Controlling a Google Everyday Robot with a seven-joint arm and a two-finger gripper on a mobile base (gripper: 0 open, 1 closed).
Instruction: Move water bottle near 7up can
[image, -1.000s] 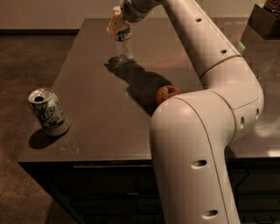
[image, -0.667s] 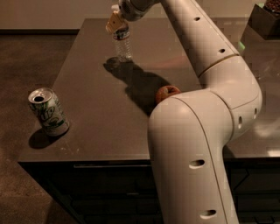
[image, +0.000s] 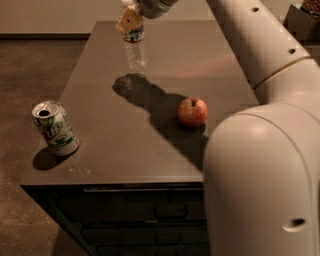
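Note:
The water bottle (image: 135, 49), clear with a white cap and a dark label band, hangs upright at the far middle of the table, its base a little above its shadow. My gripper (image: 131, 22) is at the top edge of the view, shut on the bottle's upper part, with a tan finger (image: 127, 20) across its neck. The 7up can (image: 55, 128), silver-white with green lettering and an open top, stands upright near the table's front left corner, far from the bottle.
A red apple (image: 192, 112) lies on the dark table (image: 125, 155) right of centre. My large white arm (image: 265, 150) fills the right side. A dark box (image: 302, 20) stands at the back right. Drawers sit below the table's front edge.
The bottle has risen slightly off the table in my gripper, and its shadow now lies apart from its base. My arm's big link has shifted right, uncovering the whole apple.

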